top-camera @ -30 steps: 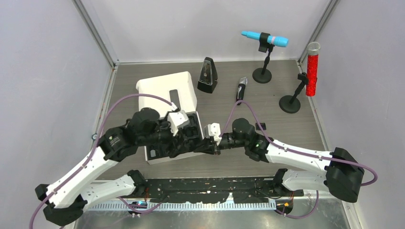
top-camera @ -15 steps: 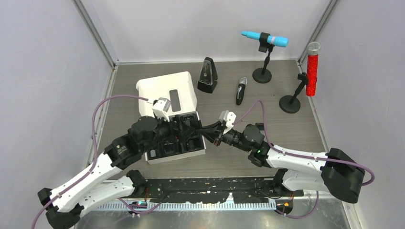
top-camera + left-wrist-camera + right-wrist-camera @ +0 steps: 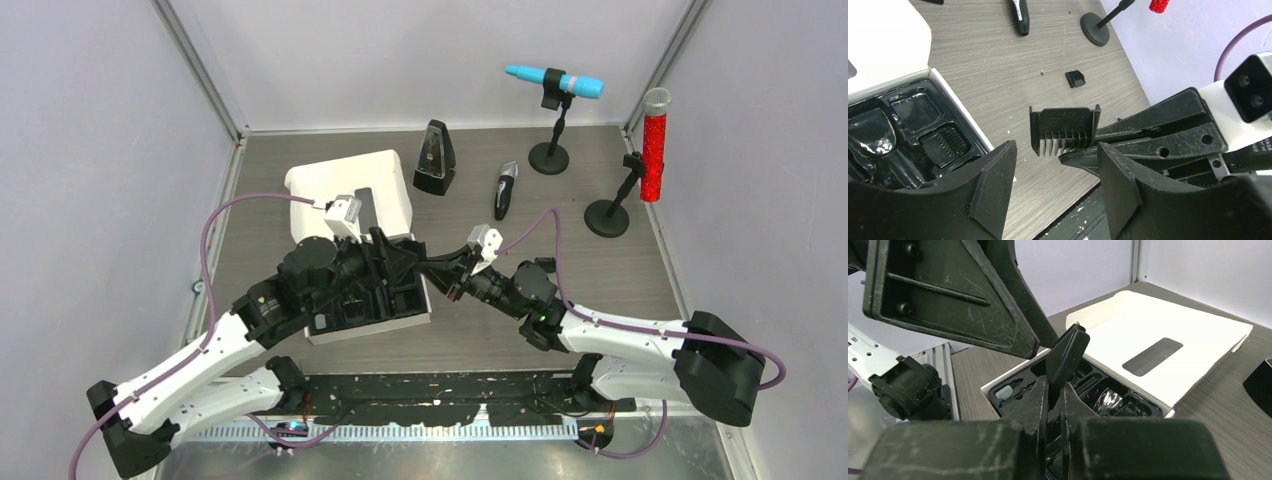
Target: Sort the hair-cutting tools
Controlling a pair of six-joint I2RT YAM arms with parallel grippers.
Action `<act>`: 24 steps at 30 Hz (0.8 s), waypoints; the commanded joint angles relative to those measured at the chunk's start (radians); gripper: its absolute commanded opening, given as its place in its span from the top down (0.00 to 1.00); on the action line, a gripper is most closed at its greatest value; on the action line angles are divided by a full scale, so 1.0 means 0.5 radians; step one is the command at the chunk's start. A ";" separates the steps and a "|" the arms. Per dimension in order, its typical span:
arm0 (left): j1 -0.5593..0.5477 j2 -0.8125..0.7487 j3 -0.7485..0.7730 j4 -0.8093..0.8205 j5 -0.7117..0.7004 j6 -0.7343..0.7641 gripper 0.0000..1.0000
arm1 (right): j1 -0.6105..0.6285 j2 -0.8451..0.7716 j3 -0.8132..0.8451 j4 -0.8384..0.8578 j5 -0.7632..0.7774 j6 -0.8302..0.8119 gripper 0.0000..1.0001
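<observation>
Just right of the open box (image 3: 318, 336), above the table, a comb guard (image 3: 1065, 131) is pinched by one edge in the clenched right gripper (image 3: 1054, 390). The left gripper (image 3: 1055, 152) faces it with jaws spread, one finger on each side of the guard and neither touching it. Both arms reach inward from their bases and meet tip to tip. The clipper (image 3: 505, 190) lies farther off on the table, and a smaller guard (image 3: 1075, 79) to the right.

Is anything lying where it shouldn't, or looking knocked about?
One small black part lies alone on the bare table, well apart from the open white box whose tray holds the other pieces. The clipper also lies loose farther back. Nothing looks spilled or broken.
</observation>
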 commanded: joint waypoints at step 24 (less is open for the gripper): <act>-0.156 0.065 0.064 0.177 -0.208 0.069 0.45 | 0.050 -0.013 0.029 0.003 0.138 0.012 0.95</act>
